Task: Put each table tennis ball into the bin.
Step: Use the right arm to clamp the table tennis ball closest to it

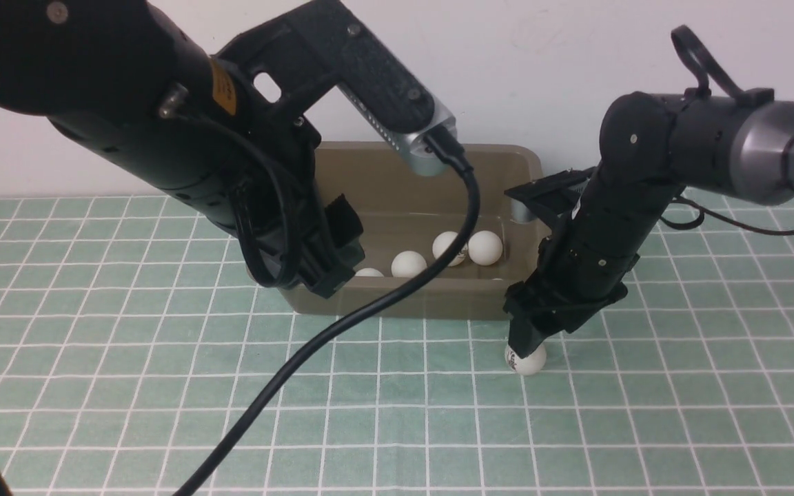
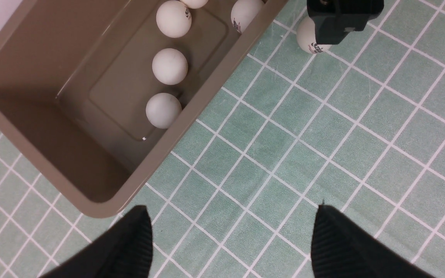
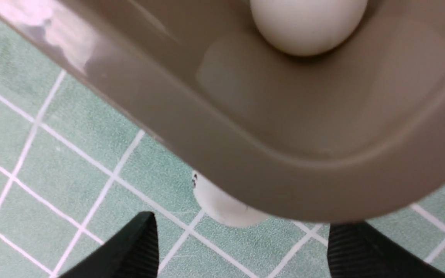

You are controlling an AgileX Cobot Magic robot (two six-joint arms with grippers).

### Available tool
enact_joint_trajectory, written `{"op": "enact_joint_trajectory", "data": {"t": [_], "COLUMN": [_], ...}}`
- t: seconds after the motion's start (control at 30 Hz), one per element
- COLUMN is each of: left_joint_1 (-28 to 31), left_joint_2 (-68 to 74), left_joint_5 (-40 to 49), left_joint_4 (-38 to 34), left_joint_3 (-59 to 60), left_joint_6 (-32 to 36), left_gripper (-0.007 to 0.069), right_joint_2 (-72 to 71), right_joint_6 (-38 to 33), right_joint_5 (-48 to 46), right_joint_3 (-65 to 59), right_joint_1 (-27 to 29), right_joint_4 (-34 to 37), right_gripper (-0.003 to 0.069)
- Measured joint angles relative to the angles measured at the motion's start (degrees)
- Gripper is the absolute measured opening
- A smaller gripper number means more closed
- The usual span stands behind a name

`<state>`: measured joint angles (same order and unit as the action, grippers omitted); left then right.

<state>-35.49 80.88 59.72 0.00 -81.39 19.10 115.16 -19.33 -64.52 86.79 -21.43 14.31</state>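
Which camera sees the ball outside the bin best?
The front view: the ball lies on the mat before the bin, only its top hidden by the right arm's jaws. The left wrist view shows it partly covered by them; the right wrist view, just a sliver behind the bin's rim.

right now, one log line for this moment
left gripper: open, empty | right gripper: open, at ball on mat | bin: five balls inside

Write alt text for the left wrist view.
One table tennis ball lies on the green checked mat just outside the bin, partly hidden under the right gripper. Five more balls rest inside the bin. In the foreground the left gripper is open above the mat, holding nothing.
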Motion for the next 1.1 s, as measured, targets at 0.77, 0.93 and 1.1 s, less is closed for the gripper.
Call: {"op": "enact_joint_trajectory", "data": {"t": [0.77,0.93,1.1], "left_joint_1": [0.0,0.0,0.0], "left_joint_2": [0.0,0.0,0.0], "left_joint_5": [-1.5,-1.56,-1.94], "left_joint_4": [0.35,0.35,0.35], "left_joint_3": [0.0,0.0,0.0], "left_joint_6": [0.0,0.0,0.0], "left_gripper": [0.0492,0.0492,0.0492], "right_joint_2": [-36.01,-44.67,-47.38], "right_joint_6": [0.06,-0.18,-0.59], "right_joint_5": [0.03,4.92,21.84], "right_joint_3": [-3.95,-17.2,-31.76], "right_joint_1": [0.0,0.0,0.0], "right_joint_4": [-6.54,-5.8,-0.46], "right_gripper": [0.0528,0.0528,0.0528]}}
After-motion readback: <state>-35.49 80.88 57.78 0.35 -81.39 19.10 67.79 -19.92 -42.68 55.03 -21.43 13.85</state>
